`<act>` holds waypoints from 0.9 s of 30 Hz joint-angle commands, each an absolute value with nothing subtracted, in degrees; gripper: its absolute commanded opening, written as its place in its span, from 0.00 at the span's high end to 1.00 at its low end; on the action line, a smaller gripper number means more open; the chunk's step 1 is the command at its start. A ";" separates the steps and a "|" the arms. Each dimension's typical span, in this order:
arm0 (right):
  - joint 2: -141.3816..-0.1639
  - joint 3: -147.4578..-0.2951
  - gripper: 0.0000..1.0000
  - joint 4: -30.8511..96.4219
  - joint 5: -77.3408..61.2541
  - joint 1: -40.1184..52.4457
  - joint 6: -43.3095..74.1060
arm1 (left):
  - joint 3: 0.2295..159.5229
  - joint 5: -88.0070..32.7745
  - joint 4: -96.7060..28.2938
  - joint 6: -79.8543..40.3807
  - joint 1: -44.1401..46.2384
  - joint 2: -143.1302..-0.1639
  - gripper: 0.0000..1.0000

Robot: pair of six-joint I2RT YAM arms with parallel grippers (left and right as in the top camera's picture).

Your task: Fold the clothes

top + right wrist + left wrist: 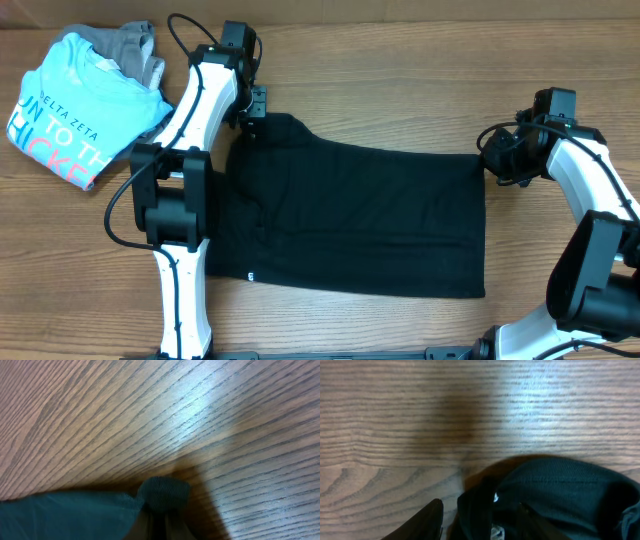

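To the right of where "DELTA ZETA" showed on the light blue T-shirt [75, 110] by a grey garment [135, 45], the left gripper [255, 120] stood parted astride a fold of the soft black T-shirt [370, 220]. It was spread flat on the wood-grain table [400, 70], with a tiny white label [250, 276] lower-left. The right gripper [488, 158] clamped its bunched edge.

Overhead looks straight down on the whole surface [400, 60]. Both wrist cams sit low and close to the wood, one at each far corner of the black T-shirt [360, 220].
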State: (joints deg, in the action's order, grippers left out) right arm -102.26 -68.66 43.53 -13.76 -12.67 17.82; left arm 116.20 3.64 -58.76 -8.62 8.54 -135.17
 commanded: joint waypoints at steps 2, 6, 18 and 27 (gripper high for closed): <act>-100.99 -68.75 0.96 43.27 -14.20 -12.88 17.96 | 115.81 2.92 -58.08 -7.70 8.23 -135.68 0.50; -100.99 -68.75 0.96 43.22 -14.20 -12.88 17.98 | 115.57 2.94 -57.28 -7.68 8.25 -135.68 0.50; -100.99 -68.75 0.96 43.24 -14.20 -12.88 17.98 | 112.55 1.67 -55.70 -7.68 8.43 -135.68 0.67; -100.99 -68.75 0.96 42.96 -14.13 -12.95 17.93 | 115.94 3.44 -59.13 -7.73 8.21 -135.24 0.96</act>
State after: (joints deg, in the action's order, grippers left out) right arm -102.26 -68.66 43.53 -13.74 -12.67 17.82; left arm 113.16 2.20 -57.49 -8.21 8.54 -135.17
